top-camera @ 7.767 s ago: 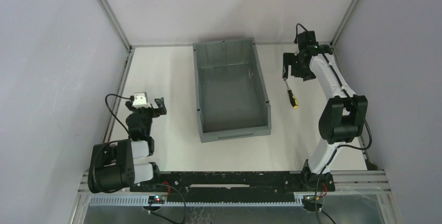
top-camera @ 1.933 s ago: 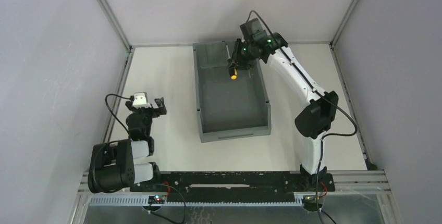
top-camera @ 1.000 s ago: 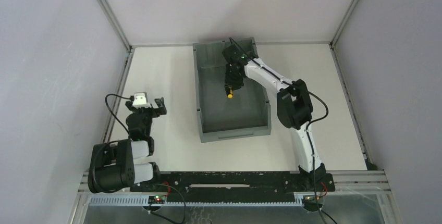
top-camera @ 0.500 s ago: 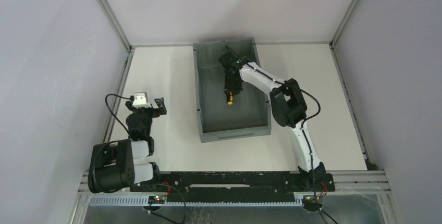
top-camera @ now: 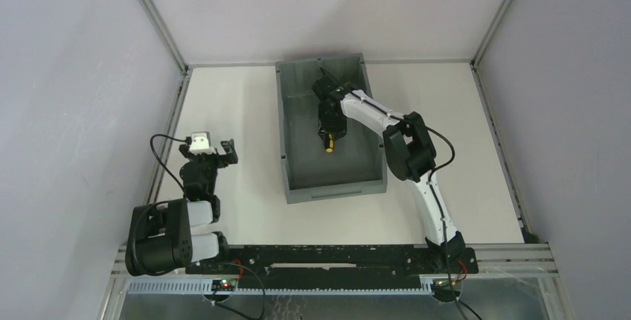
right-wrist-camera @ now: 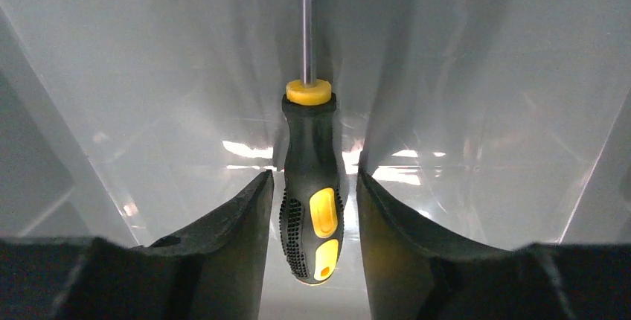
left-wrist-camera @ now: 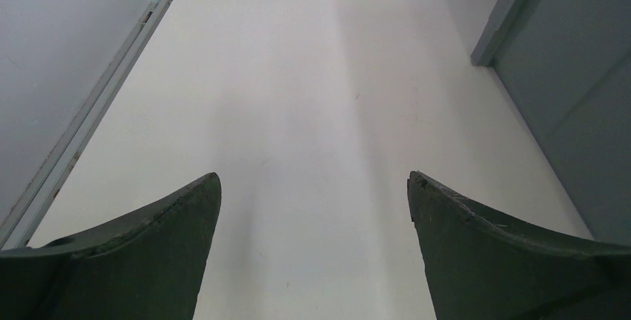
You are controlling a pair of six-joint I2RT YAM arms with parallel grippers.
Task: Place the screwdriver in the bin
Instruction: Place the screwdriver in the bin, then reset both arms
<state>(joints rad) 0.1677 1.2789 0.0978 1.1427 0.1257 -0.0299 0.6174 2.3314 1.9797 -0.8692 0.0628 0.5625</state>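
Lab test cell, plain panels [top-camera: 335,7], aluminium frame [top-camera: 152,15]

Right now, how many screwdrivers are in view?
1: a small black-and-yellow-handled screwdriver, between the jaws of the right gripper, inside the large grey rectangular plastic bin. None seems hidden.

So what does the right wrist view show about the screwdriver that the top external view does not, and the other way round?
Only the right wrist view: the screwdriver has its handle between the fingers of the right gripper, with a thin gap on each side and the shaft pointing away. Only the top external view: the whole bin, the table and the left gripper, well apart from the bin. Both: the screwdriver is inside the bin, low near its floor.
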